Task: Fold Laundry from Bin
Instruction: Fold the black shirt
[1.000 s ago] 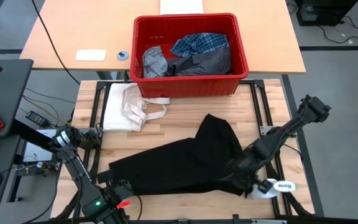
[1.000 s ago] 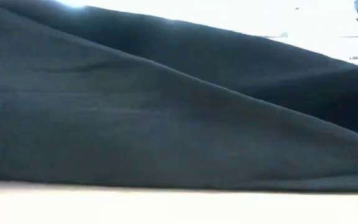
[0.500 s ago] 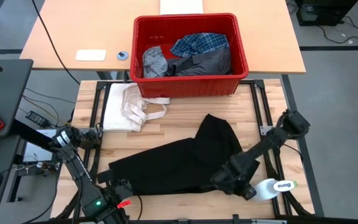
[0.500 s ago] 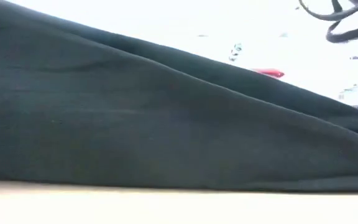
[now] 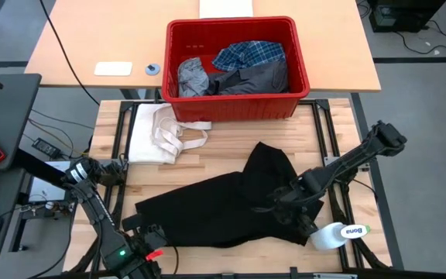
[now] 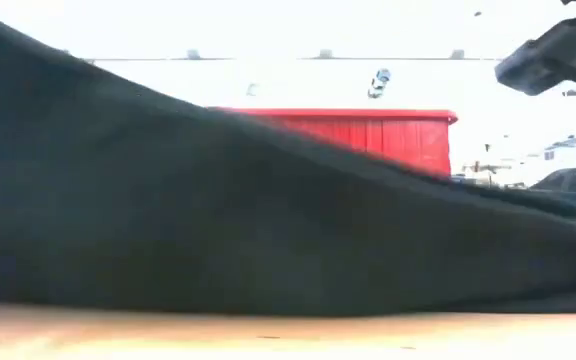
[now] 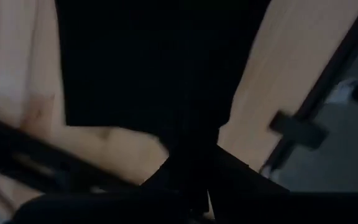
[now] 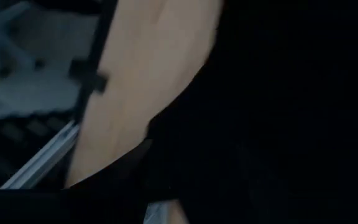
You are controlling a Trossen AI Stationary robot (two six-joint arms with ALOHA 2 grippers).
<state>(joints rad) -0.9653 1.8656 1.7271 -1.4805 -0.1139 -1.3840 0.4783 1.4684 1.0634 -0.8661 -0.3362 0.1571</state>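
A large black garment [image 5: 223,205] lies spread across the wooden table, with one lobe reaching toward the red bin [image 5: 235,107]. It fills much of the low view [image 6: 218,220]. My left gripper [image 5: 142,230] stands at the table's near left corner, shut on the garment's left end. My right gripper [image 5: 287,203] hovers over the garment's right part, seen as blurred black cloth [image 8: 278,112] in its wrist view. In the bin lie a plaid shirt [image 5: 248,54], a light grey piece [image 5: 193,77] and a dark grey one [image 5: 254,77]. My left gripper pinches the black garment's left end between its two fingers, where the cloth gathers into a narrow strip [image 7: 194,146]. The fingers come from above and point down. The rest of the garment lies on the table; how many layers are held I cannot tell.
A cream-white cloth with strap loops [image 5: 157,132] lies at the table's far left. A white bottle lies at the near right corner. The bin [image 6: 368,135] stands at the far edge, with bare wood between it and the garment.
My right gripper has shifted a little toward the table's left and far side, over the garment. The black cloth has sunk lower in the low view, so the red bin now shows behind it.
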